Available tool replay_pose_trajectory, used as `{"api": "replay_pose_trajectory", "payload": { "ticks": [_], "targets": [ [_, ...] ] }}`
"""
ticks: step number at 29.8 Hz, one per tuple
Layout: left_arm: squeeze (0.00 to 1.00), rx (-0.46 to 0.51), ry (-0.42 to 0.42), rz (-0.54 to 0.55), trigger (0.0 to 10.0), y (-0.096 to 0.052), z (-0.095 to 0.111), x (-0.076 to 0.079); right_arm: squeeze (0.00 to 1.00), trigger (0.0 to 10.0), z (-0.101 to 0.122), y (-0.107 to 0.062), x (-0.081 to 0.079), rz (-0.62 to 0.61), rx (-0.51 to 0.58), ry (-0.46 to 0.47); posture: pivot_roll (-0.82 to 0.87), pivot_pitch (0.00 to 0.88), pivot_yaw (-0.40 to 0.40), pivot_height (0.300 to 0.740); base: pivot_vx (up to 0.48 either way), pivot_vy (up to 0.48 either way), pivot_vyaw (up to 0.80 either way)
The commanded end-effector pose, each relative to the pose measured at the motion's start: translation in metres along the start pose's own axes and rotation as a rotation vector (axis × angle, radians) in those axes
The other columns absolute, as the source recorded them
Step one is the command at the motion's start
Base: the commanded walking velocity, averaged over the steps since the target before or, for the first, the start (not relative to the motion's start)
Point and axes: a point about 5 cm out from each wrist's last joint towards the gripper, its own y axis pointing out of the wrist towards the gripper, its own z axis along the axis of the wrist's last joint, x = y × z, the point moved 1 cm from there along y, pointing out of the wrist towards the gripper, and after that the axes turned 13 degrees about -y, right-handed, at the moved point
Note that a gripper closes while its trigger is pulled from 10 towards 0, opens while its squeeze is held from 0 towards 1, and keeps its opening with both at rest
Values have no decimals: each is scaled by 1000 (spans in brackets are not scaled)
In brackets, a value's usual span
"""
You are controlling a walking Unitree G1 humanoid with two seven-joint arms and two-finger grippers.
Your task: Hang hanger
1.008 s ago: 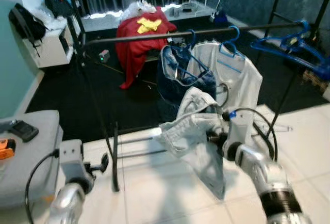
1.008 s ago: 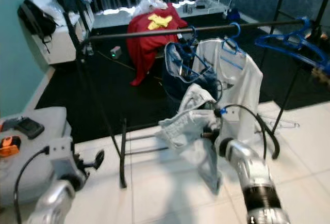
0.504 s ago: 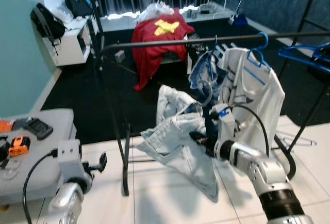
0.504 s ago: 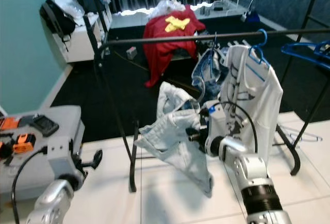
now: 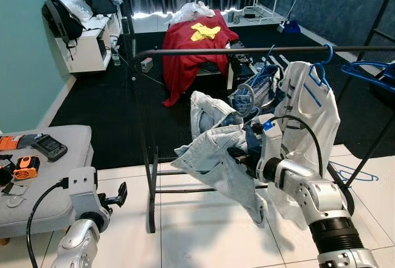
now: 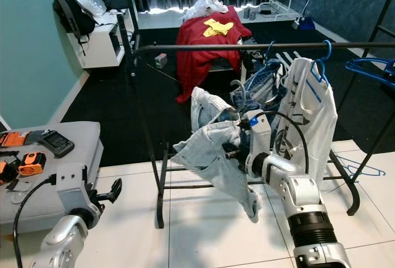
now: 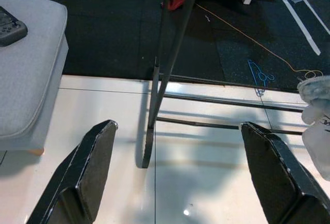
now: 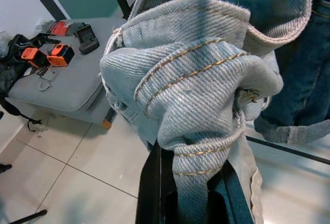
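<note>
Where right gripper [image 8: 188, 193] jaws pinch: pale denim garment [image 5: 216, 157], below rail [image 5: 247, 50].

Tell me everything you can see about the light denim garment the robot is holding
The denim garment is pale, washed-out blue with tan stitching on thick seams. It hangs bunched and crumpled from the right gripper, whose black fingers are closed on a folded seam. It sits in front of the black clothes rail, below the bar, with one part drooping toward the white tile floor.
</note>
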Motion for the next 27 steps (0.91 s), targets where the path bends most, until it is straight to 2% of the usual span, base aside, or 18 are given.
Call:
{"api": "replay_pose_trajectory", "payload": {
  "ticks": [1,27],
  "targets": [
    [0,-11,9,4,10000,-1,-2,-2,0,10000,15,0,-3,18,52,-20,-109,0,25,736,292,0,0],
    [0,-10,13,-16,10000,-1,-3,2,0,10000,16,1,-6,45,38,-34,-107,0,23,736,320,0,0]
  ]
}}
